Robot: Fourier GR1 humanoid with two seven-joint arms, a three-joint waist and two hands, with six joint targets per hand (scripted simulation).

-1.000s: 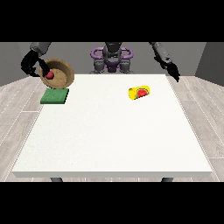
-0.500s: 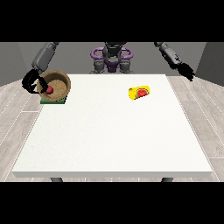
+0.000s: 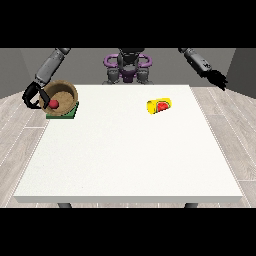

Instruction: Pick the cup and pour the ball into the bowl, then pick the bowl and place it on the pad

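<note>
A brown bowl [image 3: 64, 93] tilts toward the camera over the green pad [image 3: 64, 113] at the table's far left corner, with a red ball [image 3: 53, 104] inside it. The hand at the view's left [image 3: 33, 95] curls round the bowl's left rim. A yellow cup [image 3: 159, 105] lies on its side on the table right of centre, its red printed picture facing the camera. The hand at the view's right [image 3: 216, 78] hangs in the air beyond the table's right edge, far from the cup, with its fingers relaxed.
The white table [image 3: 130, 160] stretches toward the camera. The robot's purple and grey torso [image 3: 128, 67] stands behind the far edge. A wooden floor surrounds the table.
The bowl with the ball has shifted left and lower over the pad with the hand at the view's left. The hand at the view's right has swung further out to the right.
</note>
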